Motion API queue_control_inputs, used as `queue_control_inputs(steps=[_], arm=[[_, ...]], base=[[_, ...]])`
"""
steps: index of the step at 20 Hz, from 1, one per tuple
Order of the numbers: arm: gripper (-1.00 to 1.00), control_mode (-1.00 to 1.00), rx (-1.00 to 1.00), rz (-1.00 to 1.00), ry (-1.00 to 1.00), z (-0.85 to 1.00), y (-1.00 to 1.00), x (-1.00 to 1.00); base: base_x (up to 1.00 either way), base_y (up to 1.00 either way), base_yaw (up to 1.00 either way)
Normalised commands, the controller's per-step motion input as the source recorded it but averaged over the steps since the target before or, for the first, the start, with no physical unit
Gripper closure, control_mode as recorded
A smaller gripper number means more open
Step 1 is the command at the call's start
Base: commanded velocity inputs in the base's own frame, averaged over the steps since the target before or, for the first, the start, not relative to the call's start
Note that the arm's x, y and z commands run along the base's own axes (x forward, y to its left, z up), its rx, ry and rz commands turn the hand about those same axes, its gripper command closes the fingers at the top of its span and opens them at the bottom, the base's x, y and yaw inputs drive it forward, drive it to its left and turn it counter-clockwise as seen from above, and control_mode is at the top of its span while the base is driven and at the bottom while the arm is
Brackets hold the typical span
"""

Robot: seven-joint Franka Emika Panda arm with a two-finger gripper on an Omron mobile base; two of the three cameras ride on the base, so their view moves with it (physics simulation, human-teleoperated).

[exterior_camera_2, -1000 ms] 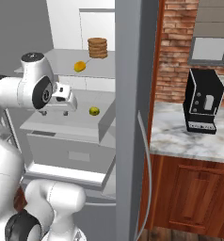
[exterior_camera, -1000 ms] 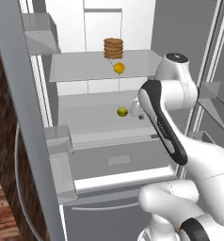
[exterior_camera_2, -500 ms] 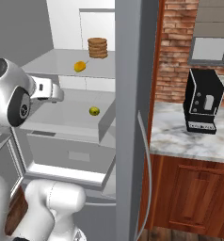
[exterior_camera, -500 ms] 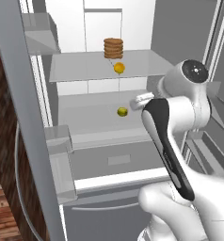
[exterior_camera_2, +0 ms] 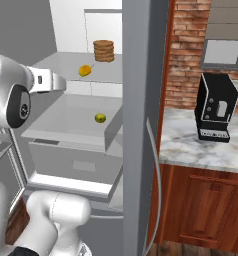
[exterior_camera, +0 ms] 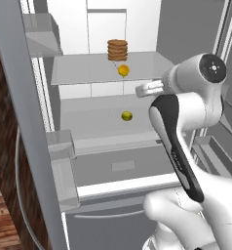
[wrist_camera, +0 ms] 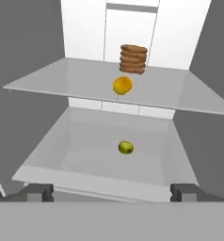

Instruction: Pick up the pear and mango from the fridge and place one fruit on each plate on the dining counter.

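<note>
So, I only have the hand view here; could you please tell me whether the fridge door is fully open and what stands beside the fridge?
Observer: The fridge door is swung wide at the left, with translucent bins on its inner side.
Operator: Thank you. And to the right of the fridge?
Observer: A marble-topped wall counter with a black coffee machine on it, against a brick wall.
Operator: Is the arm inside the fridge yet?
Observer: No. The gripper, jaws open, hangs in front of the shelves, with the pear on the lower shelf and the mango on the shelf above.
</note>
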Motion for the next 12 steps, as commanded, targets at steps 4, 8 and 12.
queue_control_inputs(steps=[4,8,12], arm=[[-1.0,-1.0,0.01,0.0,-0.13,0.24,0.0,0.43],[-1.0,-1.0,0.0,-0.03,0.0,0.04,-0.14,0.57],[-1.0,-1.0,0.0,-0.05,0.0,0.05,-0.02,0.69]], base=[[0.0,0.0,0.0],[0.0,0.0,0.0],[0.0,0.0,0.0]])
